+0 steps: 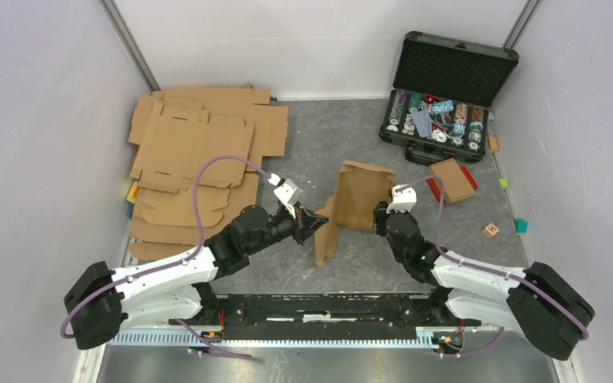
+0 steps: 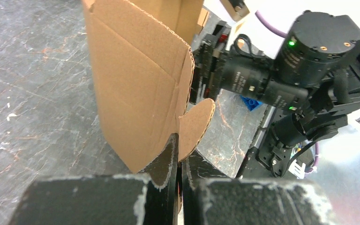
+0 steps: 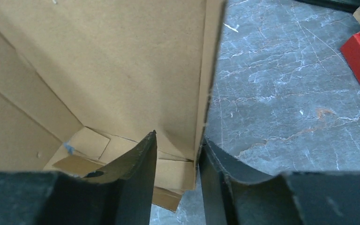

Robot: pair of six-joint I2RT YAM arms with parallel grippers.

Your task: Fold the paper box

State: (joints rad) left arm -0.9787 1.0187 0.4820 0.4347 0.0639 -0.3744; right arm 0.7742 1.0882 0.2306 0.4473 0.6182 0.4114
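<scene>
Now the left pincer [image 2: 180, 152] pinches a high tab of the paper box [image 2: 140, 84]; the right pincer [image 3: 178, 140] straddles its upright wall, part-open.

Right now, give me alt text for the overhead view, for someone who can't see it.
A half-folded paper box is upright at centre: the left fingers pinch its left flap, and the right fingers sit at its right edge. Flat cardboard blanks lie far left; an open black case of poker chips sits far right.
</scene>
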